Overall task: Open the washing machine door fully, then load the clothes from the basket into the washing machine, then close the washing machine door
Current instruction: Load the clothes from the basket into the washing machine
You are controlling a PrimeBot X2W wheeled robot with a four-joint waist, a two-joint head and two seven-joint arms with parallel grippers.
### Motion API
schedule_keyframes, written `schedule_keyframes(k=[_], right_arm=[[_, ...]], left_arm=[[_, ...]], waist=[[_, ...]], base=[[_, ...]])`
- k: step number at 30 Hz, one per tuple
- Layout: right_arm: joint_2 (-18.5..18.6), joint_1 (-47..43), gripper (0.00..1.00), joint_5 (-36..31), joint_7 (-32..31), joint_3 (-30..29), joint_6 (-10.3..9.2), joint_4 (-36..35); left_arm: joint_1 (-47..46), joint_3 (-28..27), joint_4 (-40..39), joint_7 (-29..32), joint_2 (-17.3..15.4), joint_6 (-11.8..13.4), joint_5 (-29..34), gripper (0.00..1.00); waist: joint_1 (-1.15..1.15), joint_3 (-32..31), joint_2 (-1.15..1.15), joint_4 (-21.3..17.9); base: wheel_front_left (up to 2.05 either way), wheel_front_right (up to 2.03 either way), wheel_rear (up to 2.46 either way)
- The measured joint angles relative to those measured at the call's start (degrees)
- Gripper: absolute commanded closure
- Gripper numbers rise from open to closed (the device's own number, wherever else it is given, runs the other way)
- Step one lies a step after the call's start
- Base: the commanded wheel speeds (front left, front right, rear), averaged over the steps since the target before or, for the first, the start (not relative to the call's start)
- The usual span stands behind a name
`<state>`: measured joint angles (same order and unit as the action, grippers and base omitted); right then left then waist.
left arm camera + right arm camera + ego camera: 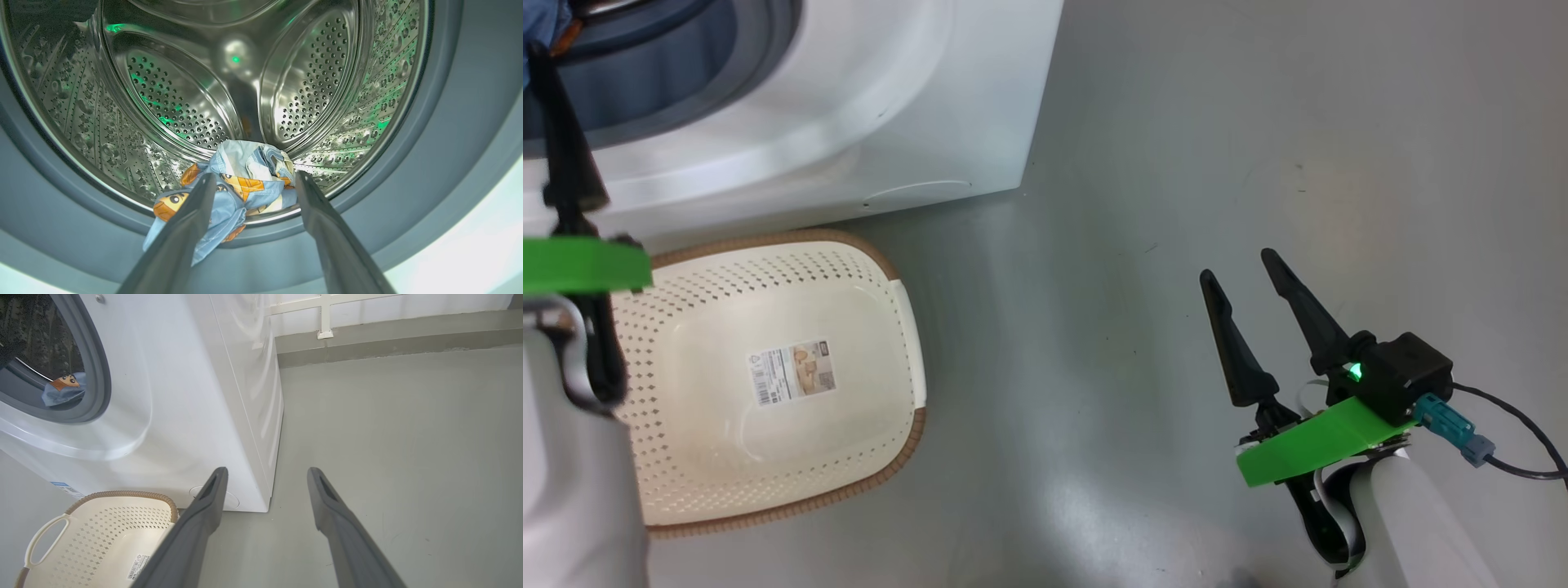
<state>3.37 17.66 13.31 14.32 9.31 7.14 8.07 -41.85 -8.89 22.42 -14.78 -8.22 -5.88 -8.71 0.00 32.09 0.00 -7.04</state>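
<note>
Evidently the basket (711, 457), at eight o'clock in the head view, is empty, the clothes (241, 192) lie at six o'clock on the drum (184, 102) lip, partly draped over the gasket (429, 143), left fingers (184, 228) and right fingers (1233, 343) are spread and hold nothing, and pushing them in and closing the washing machine door appear outstanding.

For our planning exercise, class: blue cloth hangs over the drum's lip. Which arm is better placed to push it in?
Left, probably. The left gripper is open right at the clothes, a finger either side; the right gripper hangs over the floor, away from the washing machine.
</note>
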Motion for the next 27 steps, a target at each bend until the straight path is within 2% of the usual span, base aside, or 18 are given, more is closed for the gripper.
schedule_keyframes(k=[10,21,27], right_arm=[[0.0,-0.1,0.00,0.0,0.0,-0.4,0.00,-0.3],[0.0,-0.1,0.00,0.0,0.0,-0.3,0.00,-0.3],[0.0,-0.1,0.00,0.0,0.0,-0.7,0.00,-0.6]], left_arm=[[11.9,-2.6,-11.8,0.0,3.8,0.0,0.8,0.00],[24.0,-3.3,-17.5,0.0,6.2,0.4,1.4,0.00],[28.6,-3.2,-19.1,0.0,6.3,1.2,0.0,0.00]], waist=[[0.00,-0.1,0.00,0.8],[0.00,0.1,0.00,1.1],[0.00,0.3,0.00,2.0]], base=[[0.00,0.00,0.00],[0.00,0.00,0.00],[0.00,0.00,0.00]])
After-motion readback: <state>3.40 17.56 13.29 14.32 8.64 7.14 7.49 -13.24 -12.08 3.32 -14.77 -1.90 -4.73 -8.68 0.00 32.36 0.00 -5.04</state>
